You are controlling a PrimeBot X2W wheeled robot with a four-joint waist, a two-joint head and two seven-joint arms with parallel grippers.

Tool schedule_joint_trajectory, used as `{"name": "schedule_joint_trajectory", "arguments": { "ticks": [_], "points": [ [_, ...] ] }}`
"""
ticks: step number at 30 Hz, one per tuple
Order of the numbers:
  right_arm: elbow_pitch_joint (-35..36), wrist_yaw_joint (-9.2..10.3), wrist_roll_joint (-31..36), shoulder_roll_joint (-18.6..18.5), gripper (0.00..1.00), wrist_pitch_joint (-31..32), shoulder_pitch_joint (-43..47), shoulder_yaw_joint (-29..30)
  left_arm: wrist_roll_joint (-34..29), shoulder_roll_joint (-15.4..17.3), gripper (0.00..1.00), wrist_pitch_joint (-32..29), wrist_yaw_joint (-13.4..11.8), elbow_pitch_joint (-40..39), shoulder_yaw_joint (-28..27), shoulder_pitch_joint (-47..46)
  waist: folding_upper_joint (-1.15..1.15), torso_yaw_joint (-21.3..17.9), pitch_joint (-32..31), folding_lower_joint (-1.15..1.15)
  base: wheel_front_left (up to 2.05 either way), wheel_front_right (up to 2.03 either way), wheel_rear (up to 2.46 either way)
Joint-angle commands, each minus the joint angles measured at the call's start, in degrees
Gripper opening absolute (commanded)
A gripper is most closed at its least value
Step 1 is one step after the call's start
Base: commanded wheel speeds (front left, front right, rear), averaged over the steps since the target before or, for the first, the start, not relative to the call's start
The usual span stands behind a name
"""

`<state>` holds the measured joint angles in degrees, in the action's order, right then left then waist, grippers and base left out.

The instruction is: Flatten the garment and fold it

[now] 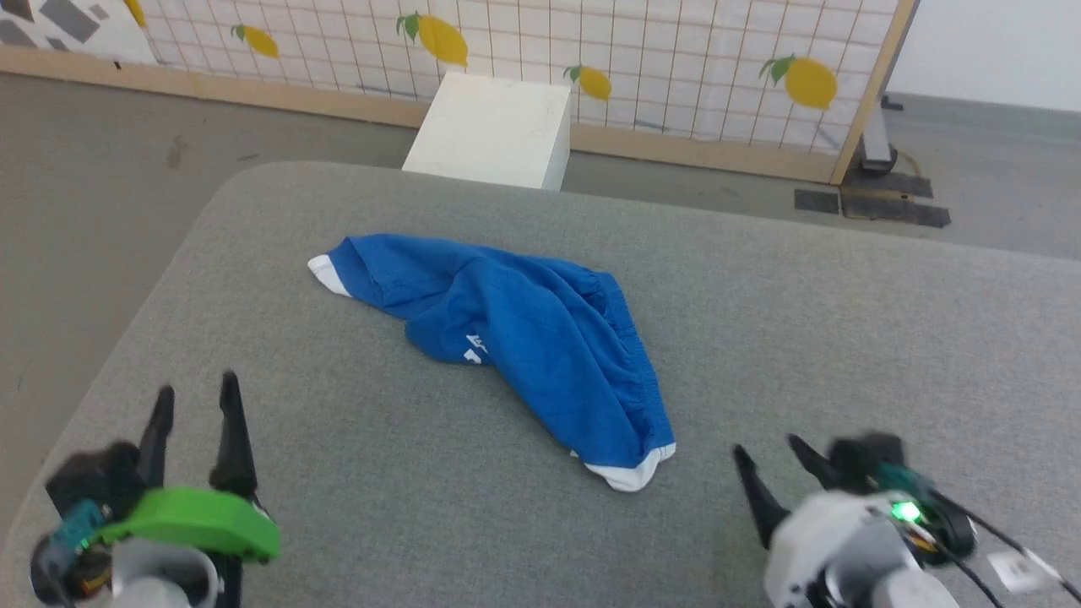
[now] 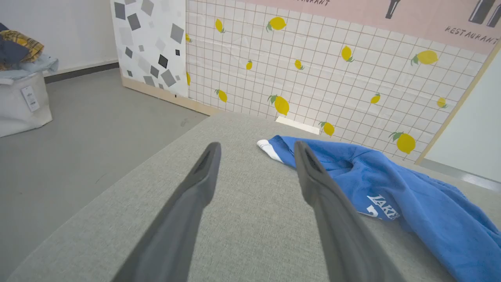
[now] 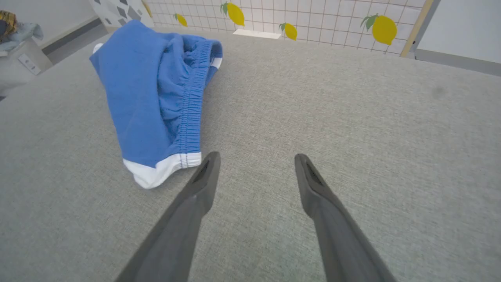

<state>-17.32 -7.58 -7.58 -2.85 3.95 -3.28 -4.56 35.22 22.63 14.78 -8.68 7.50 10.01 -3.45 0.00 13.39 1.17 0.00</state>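
The garment (image 1: 540, 338) is laid slantwise, far left to near right. Its near end is approached closest by the right claw (image 1: 767, 447), not the left claw (image 1: 196, 388). Both are held open.

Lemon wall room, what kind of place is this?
Probably a robot practice room dressed like a home: a wood-framed lemon-print screen, a grey padded table holding blue shorts, and a bag of clothes on bare floor.

The shorts (image 1: 540, 338) are soft, matt blue cloth, puckered along the elastic waistband (image 3: 191, 113). Under the shorts, the table top (image 1: 844, 338) is grey woven fabric, matt and slightly coarse. Behind the shorts, a white box (image 1: 494, 127) looks smooth and matt, and the screen frame (image 1: 872, 93) is pale bare wood.
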Motion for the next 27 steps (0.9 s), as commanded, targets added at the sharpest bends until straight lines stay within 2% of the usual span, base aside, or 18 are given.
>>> {"name": "schedule_joint_trajectory", "arguments": {
  "ticks": [1,9,13,18,19,20,21,27],
  "points": [
    [0.53,0.09,0.85,-0.03,1.00,2.28,-2.54,-1.41,-1.39,-1.32,1.00,0.20,0.45,-0.88,-0.79,1.90,0.00,0.57,1.21,0.00,0.00,0.00,0.00],
    [-2.25,0.09,3.75,-0.03,1.00,17.09,-11.51,-8.11,-5.65,-7.40,1.00,0.21,4.74,-1.72,-6.29,4.11,0.00,3.74,4.69,0.00,0.00,0.00,0.00],
    [-4.57,0.09,4.84,-0.03,1.00,20.55,-13.33,-10.17,-7.20,-9.80,1.00,0.21,6.87,-0.87,-7.77,3.02,0.00,5.46,6.01,0.00,0.00,0.00,0.00],
    [-7.10,0.09,5.53,-0.03,1.00,21.75,-14.54,-10.98,-8.76,-12.05,1.00,0.21,9.26,0.53,-9.59,2.02,0.00,6.46,7.11,0.00,0.00,0.00,0.00],
    [-7.67,0.09,5.35,-0.03,0.88,22.07,-14.71,-10.81,-9.06,-12.52,1.00,0.21,9.73,0.85,-10.09,1.91,0.00,6.46,7.22,0.00,0.00,0.00,0.00],
    [-8.02,0.09,5.14,-0.03,0.61,22.18,-14.87,-10.84,-9.30,-12.88,1.00,0.21,10.09,1.08,-10.49,1.87,0.00,6.41,7.26,0.00,0.00,0.00,0.00],
    [-8.07,0.09,4.76,-0.03,0.00,21.66,-15.12,-10.91,-9.61,-13.29,1.00,0.21,10.50,1.30,-11.03,1.90,0.00,6.22,7.31,0.00,0.00,0.00,0.00],
    [-6.02,0.09,-0.04,-0.03,0.00,16.83,-15.99,-8.37,-11.19,-14.79,1.00,0.21,12.29,2.17,-13.37,2.02,0.00,4.28,6.76,0.00,0.00,0.00,0.00]
  ]
}}
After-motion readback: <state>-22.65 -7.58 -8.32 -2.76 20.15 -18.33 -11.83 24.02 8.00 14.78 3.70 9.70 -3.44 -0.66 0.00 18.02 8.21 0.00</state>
